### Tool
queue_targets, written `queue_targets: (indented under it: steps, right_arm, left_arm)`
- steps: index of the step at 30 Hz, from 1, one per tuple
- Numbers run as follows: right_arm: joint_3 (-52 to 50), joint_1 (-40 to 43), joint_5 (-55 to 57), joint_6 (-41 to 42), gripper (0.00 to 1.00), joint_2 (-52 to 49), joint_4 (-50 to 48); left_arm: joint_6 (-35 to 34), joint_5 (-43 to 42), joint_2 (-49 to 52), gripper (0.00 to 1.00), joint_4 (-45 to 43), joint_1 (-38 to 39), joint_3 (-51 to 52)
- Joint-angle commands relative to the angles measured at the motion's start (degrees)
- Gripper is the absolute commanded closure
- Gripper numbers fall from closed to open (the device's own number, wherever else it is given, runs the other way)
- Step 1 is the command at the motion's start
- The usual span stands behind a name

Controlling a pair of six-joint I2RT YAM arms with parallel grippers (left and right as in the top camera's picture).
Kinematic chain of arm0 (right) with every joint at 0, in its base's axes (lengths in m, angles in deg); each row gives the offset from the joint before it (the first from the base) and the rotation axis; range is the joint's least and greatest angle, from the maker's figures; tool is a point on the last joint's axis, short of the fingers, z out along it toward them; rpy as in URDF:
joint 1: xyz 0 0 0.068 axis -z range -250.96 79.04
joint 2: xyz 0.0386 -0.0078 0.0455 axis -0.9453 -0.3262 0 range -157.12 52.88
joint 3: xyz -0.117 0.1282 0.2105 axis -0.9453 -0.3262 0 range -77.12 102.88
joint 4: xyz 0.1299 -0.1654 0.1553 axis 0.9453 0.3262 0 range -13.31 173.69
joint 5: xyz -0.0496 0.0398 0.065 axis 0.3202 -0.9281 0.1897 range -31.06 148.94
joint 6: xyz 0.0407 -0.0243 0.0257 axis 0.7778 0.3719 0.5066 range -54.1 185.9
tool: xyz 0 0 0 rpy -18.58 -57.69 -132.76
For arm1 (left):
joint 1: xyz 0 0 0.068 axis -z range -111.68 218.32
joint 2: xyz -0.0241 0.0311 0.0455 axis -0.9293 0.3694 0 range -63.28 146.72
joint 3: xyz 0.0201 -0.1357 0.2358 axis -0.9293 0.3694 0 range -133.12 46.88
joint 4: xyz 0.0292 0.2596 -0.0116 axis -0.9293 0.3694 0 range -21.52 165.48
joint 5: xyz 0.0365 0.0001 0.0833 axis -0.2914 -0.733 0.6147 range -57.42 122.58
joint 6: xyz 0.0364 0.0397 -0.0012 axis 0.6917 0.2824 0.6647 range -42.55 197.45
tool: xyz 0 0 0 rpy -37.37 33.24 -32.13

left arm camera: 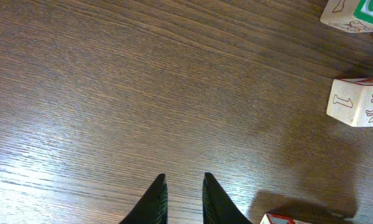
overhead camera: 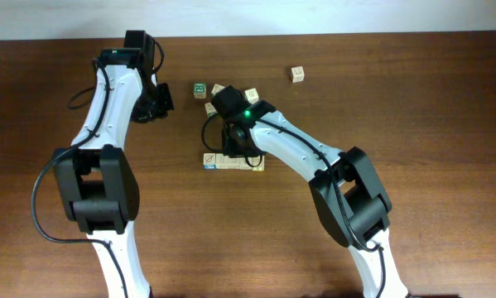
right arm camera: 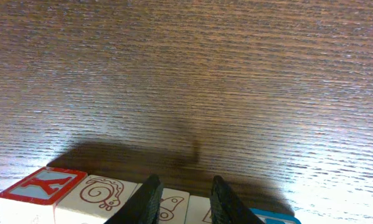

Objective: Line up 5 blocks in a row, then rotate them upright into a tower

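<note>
Right tool [right arm camera: 185, 199] is nearest in its own wrist view. It hangs low over the blocks [overhead camera: 233, 162], and its two dark fingers stand a narrow gap apart. The five blocks lie in one straight row near the middle of the worktop [overhead camera: 413, 99], each touching the next. At one end is the Y block [right arm camera: 43, 185] with its red frame, next the snail block [right arm camera: 102, 194], and at the other end the blue block [right arm camera: 273, 218]. The fingers sit over the middle block [right arm camera: 172, 206], and a seam to its neighbour shows in the gap. They do not grip it.

Left tool [left arm camera: 185, 199] is also narrow and holds nothing; only bare wood shows between its tips. It waits well apart from the row, near the green cube [overhead camera: 199, 88] and the other loose cubes [overhead camera: 252, 95].

On progress: the row is tidy, but one moment does not show which blocks are already turned. Because the right tool is at the middle of the row, I judge that the work is perhaps half done, with no block in hand and some blocks left to turn.
</note>
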Motion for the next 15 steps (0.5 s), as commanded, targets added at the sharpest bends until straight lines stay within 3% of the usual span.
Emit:
queue_targets:
  steps: [1, 15]
  right_arm:
    - [-0.5, -0.3, -0.4, -0.4, 0.72, -0.5, 0.0]
    - [-0.5, -0.3, -0.6, -0.4, 0.72, -0.5, 0.3]
  left_arm:
    - [0.7, 0.6, 0.2, 0.82, 0.2, -0.1, -0.5]
    - [0.7, 0.6, 0.2, 0.82, 0.2, -0.1, -0.5]
